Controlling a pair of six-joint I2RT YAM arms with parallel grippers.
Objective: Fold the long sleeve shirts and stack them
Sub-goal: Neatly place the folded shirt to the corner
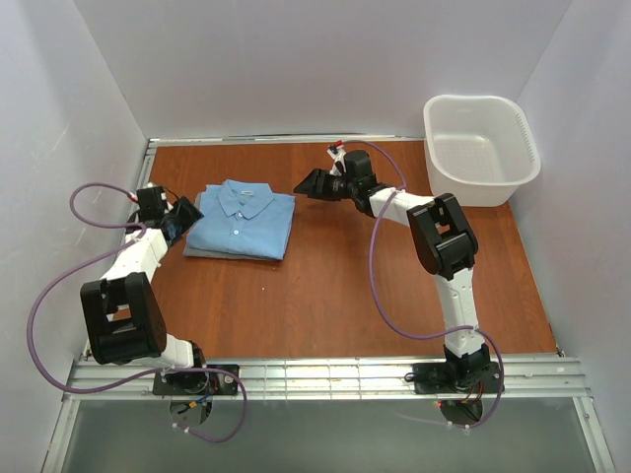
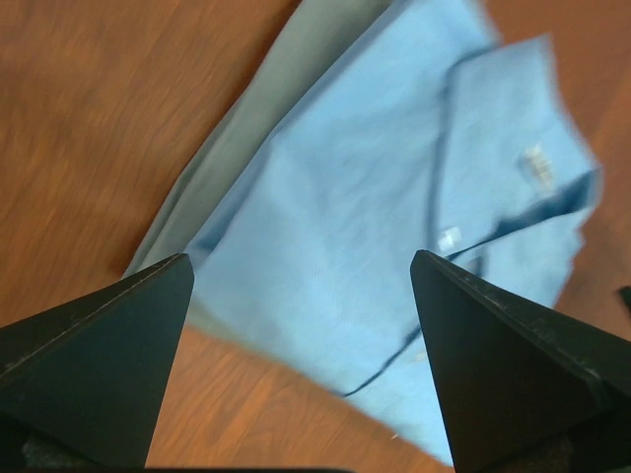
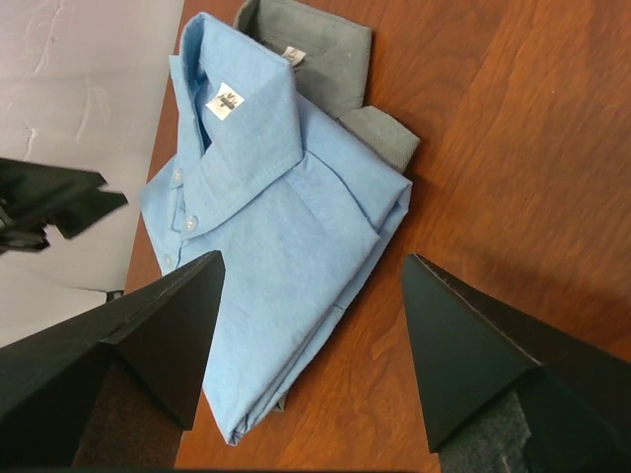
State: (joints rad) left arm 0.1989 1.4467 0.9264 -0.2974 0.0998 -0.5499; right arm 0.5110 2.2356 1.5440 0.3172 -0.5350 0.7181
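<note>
The light sky-blue shirt (image 1: pixel 240 219) lies folded, collar toward the back, at the left of the table on top of the folded grey-green shirt (image 1: pixel 201 252), which shows only as a rim. My left gripper (image 1: pixel 180 219) hovers at the stack's left edge, open and holding nothing; its wrist view shows the blue shirt (image 2: pixel 394 187) and the grey-green edge (image 2: pixel 251 108) beyond the gripper (image 2: pixel 301 271). My right gripper (image 1: pixel 312 183) is open just right of the stack, off the cloth. Its own view has the gripper (image 3: pixel 311 261) at the blue shirt's edge, with the grey-green shirt (image 3: pixel 320 54) beyond.
A white plastic basket (image 1: pixel 480 148) stands at the back right corner. White walls close the table (image 1: pixel 325 296) on the left, back and right. The left gripper's black fingers (image 3: pixel 49 202) show at the left of the right wrist view.
</note>
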